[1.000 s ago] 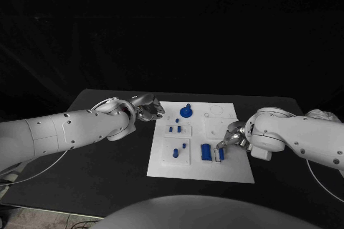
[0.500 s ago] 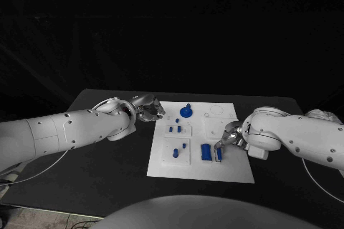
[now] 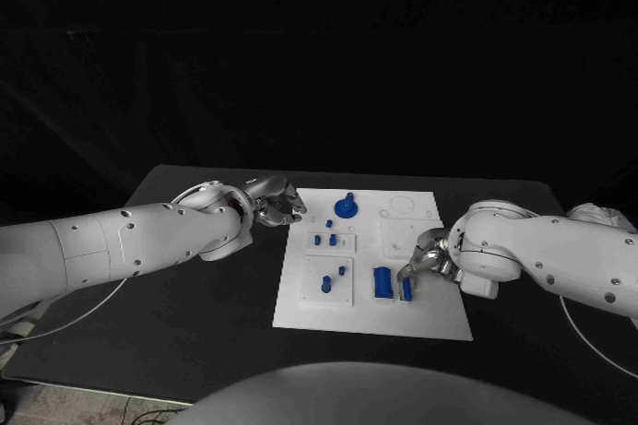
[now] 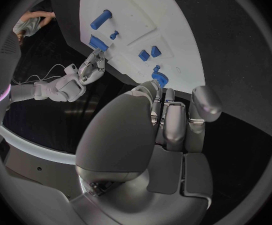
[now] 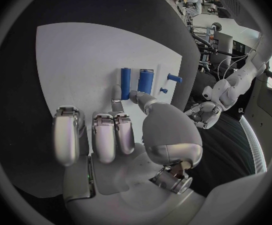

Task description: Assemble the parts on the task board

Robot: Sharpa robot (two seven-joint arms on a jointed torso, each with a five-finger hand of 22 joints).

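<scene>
The white task board (image 3: 428,312) lies mid-table with several blue parts on it. A blue knob piece (image 3: 346,206) stands at its far end and small pegs (image 3: 324,241) sit mid-board. A blue block (image 3: 383,282) stands near the board's right side, with a thin blue bar (image 3: 407,289) beside it. My right hand (image 3: 423,259) is at the board's right edge. Its thumb (image 5: 136,96) and a fingertip (image 5: 116,104) pinch the end of the blue bar (image 5: 125,82), next to the block (image 5: 146,80). My left hand (image 3: 276,204) hovers at the board's far left corner, holding nothing, close to the knob piece (image 4: 160,78).
Black table (image 3: 199,296) surrounds the board on all sides. Two more blue pieces (image 3: 325,282) sit in the near-left plate of the board. Round outlines are drawn at its far right corner.
My right hand has barely moved, keeping its fingertips at the blue bar's end. The left hand and the other parts have not moved.
</scene>
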